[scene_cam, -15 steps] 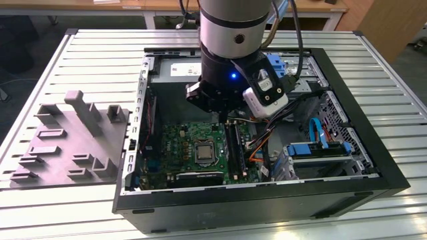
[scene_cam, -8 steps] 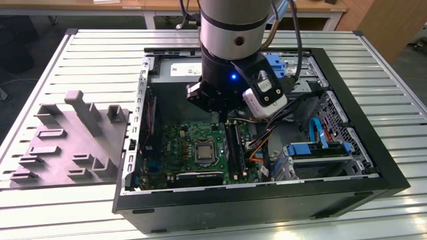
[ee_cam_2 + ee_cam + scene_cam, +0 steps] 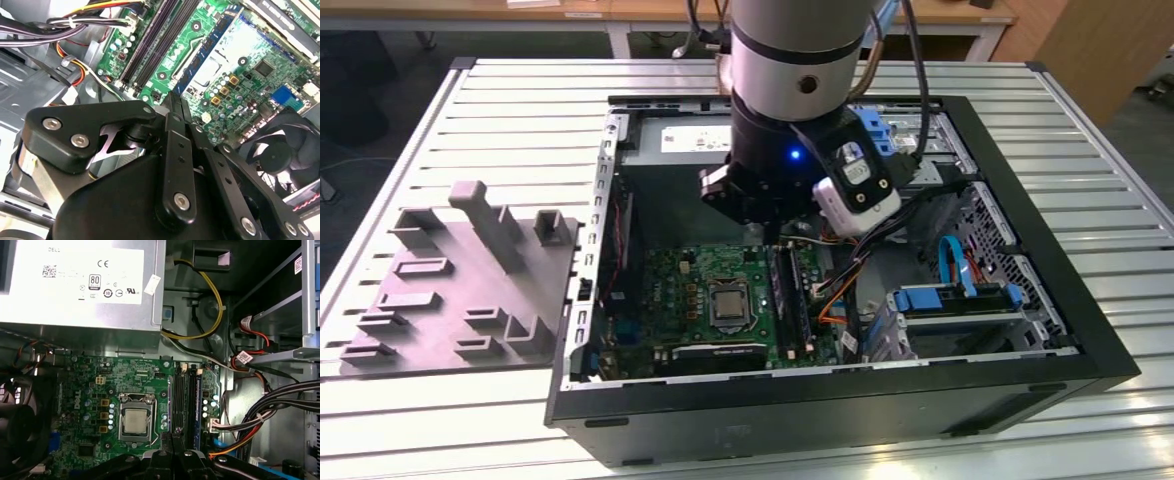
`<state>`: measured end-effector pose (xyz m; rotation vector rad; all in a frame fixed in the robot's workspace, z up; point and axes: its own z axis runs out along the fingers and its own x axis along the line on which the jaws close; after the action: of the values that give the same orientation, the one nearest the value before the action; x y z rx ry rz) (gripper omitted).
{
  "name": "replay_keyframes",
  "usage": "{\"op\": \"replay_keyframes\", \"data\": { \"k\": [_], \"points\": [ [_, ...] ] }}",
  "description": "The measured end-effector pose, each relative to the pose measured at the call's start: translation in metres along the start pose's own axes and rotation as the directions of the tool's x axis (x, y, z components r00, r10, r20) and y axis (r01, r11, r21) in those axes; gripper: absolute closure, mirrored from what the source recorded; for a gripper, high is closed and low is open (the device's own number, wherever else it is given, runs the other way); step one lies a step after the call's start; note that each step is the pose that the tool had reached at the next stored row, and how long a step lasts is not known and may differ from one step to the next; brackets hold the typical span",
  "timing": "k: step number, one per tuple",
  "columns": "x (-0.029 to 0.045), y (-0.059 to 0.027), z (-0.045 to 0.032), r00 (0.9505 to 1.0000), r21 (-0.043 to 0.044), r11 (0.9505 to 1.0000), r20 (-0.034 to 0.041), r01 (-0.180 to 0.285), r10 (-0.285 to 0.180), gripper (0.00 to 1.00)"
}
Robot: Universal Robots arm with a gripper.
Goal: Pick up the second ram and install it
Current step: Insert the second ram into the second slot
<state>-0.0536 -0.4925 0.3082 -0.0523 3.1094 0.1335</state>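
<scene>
The open computer case [image 3: 1107,350] lies on the slatted table with the green motherboard [image 3: 670,290] facing up. My gripper [image 3: 767,232] hangs inside the case over the far end of the black memory slots [image 3: 787,295]. Its fingertips [image 3: 172,100] are pressed together with the end of the second ram between them, and they also show in the first wrist view [image 3: 172,436], just short of the memory slots [image 3: 184,400]. A thin blue strip [image 3: 198,405] runs along the slot nearest the cables.
A grey holder fixture [image 3: 460,290] sits on the table at the exterior view's left. Inside the case are the processor socket [image 3: 136,420], a black fan [image 3: 280,150], the power supply [image 3: 80,285], bundled cables [image 3: 260,420] beside the slots, and a blue drive cage [image 3: 954,300].
</scene>
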Motion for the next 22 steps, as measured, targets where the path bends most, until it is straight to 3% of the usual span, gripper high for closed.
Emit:
{"op": "replay_keyframes", "data": {
  "k": [13,22],
  "points": [
    [-0.0034,0.0006,0.005,1.0,-0.0002,1.0,0.0001,0.0,0.0,0.89],
    [-0.0061,-0.0006,0.0174,1.0,0.0,1.0,0.0002,-0.002,0.002,0.89]
  ]
}}
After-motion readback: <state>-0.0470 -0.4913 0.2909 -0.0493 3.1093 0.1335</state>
